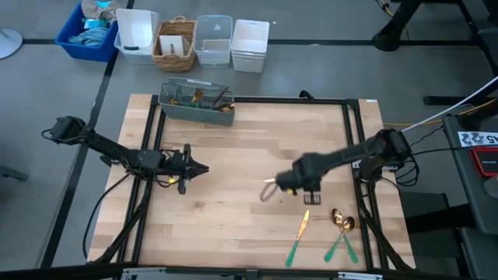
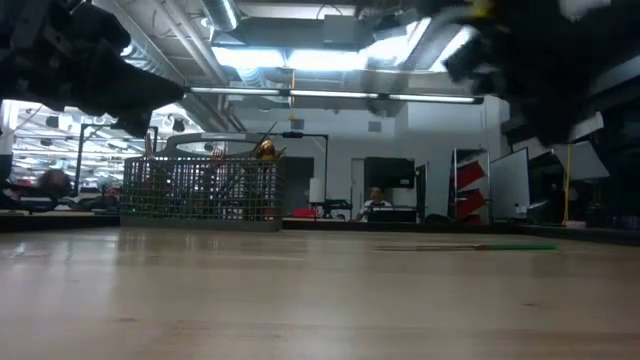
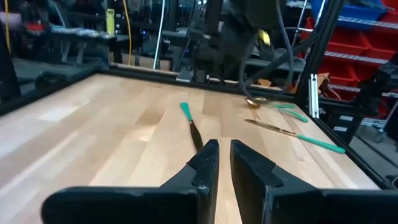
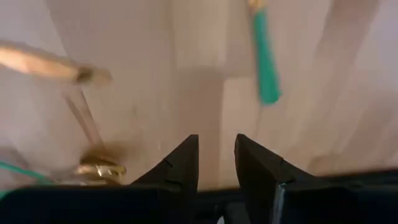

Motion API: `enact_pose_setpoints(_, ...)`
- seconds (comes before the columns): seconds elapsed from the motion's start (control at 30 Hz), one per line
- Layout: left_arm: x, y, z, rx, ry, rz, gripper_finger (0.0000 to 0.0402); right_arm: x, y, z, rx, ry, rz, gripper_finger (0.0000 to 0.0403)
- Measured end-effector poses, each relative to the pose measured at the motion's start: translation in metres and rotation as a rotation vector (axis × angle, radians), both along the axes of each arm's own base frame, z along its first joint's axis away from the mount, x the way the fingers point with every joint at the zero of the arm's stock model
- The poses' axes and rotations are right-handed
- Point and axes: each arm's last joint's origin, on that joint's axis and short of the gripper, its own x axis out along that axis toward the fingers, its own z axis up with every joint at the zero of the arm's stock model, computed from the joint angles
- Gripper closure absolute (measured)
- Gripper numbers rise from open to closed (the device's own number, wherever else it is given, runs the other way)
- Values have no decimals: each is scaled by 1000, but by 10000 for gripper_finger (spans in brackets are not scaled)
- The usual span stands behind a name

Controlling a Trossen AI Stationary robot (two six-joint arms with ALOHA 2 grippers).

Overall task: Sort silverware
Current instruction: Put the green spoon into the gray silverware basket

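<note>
A knife (image 1: 299,233) with a gold blade and teal handle and two gold spoons (image 1: 341,227) with teal handles lie flat near the table's front right. Another teal-handled piece (image 3: 191,124) lies flat at mid-table, between the two grippers. A grey mesh caddy (image 1: 196,103) at the far left stands on the table with silverware upright in it. My right gripper (image 1: 286,187) hangs over mid-table, pointing down, open and with nothing between its fingers (image 4: 216,155). My left gripper (image 1: 204,168) waits level at the left, with only a narrow gap between its fingers (image 3: 224,152) and nothing in it.
A black frame (image 1: 354,140) runs around the wooden table top. Beyond the far edge stand a blue bin (image 1: 87,35), a wicker basket (image 1: 175,45) and white and clear tubs (image 1: 233,43). Bare wood lies at the table's middle and front left.
</note>
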Motion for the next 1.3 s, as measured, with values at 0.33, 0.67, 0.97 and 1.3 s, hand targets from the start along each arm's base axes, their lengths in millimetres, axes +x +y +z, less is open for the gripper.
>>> enact_pose_setpoints(0.33,0,0,-2,-37,16,3,369,-48,51,-52,42,189,66,299)
enact_pose_setpoints(0.67,0,0,-1,-45,12,3,369,-83,89,-57,137,121,24,299)
enact_pose_setpoints(0.97,0,-1,-2,-200,11,-14,369,-107,123,-31,195,-62,-449,299)
enact_pose_setpoints(1.3,-2,-8,-1,-140,13,-68,369,-125,174,-31,303,-271,-965,299)
